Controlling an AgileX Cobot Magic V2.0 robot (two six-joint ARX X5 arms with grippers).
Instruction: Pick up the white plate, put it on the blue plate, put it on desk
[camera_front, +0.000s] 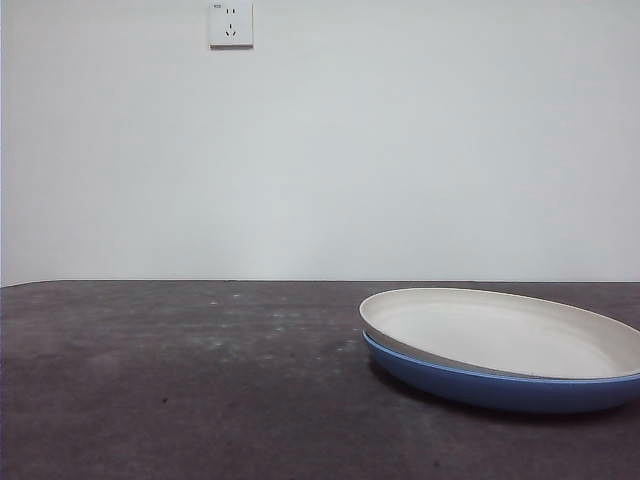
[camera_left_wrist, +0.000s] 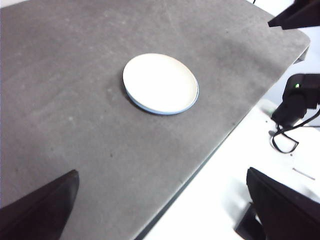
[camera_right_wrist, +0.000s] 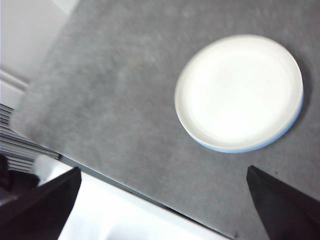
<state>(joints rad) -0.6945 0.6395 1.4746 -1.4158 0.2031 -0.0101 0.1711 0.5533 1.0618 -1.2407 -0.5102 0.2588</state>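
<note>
You see the round cream-white plate (camera_front: 510, 335) nested on the glossy round blue plate (camera_front: 480, 385), stacked as tasked. Both sets of fingers, left (camera_left_wrist: 165, 210) and right (camera_right_wrist: 165, 205), hang wide apart, empty, well above the dark grey table (camera_front: 180, 380).

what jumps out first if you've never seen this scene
The white plate sitting in the blue plate, slightly tilted with a gap showing at one side, stands out on the dark desk, near and to the right in the front view. Behind it a white wall carries a socket high up. Both grippers, left and right, hang open and high above the stack, touching nothing.
</note>
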